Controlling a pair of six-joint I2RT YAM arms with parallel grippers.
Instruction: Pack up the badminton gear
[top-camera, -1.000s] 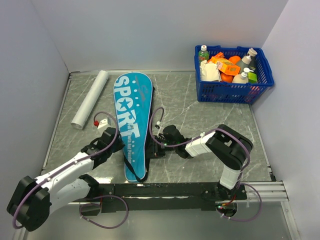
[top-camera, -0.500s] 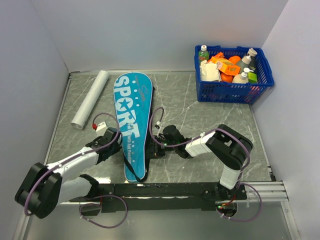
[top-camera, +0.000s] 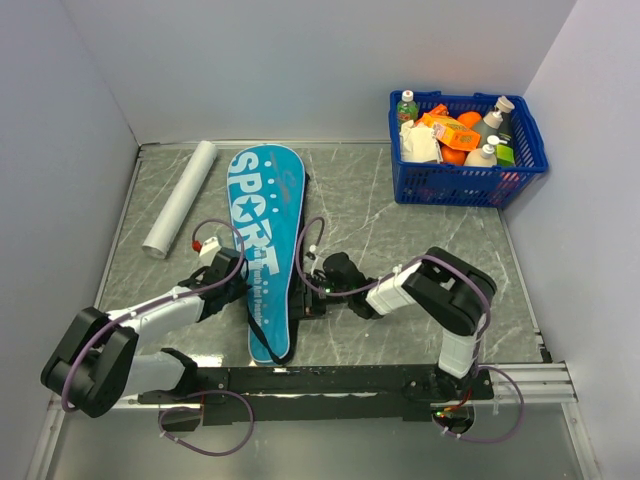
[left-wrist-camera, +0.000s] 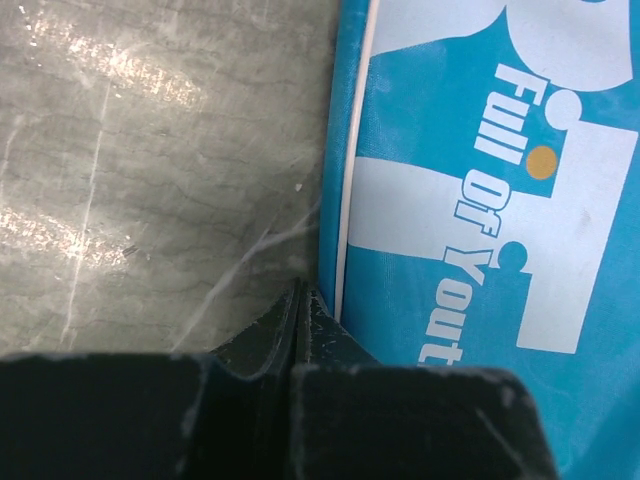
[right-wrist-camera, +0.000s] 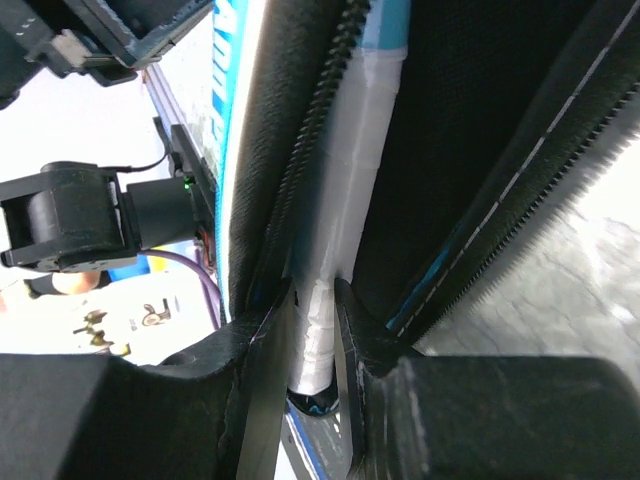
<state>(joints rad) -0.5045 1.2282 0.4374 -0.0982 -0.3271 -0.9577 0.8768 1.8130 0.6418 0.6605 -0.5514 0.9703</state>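
Bag (top-camera: 262, 240) lies mid-worktop (top-camera: 400, 250). Right end effector (right-wrist-camera: 312, 300) pinches a white racket handle (right-wrist-camera: 345, 200) inside the open zip (right-wrist-camera: 335, 90). Left end effector (left-wrist-camera: 300, 300) is clamped shut and empty, just beside the bag's left edge. My worry: the handle snags the zip teeth and drags the bag.

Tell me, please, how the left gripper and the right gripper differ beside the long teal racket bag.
The left gripper is shut on nothing; the right gripper is closed around a white wrapped racket handle. The left gripper sits outside the long teal racket-shaped bag, at its piped edge; the right gripper sits at the bag's open zip on the other side. Both are black, two-fingered and low beside the bag.
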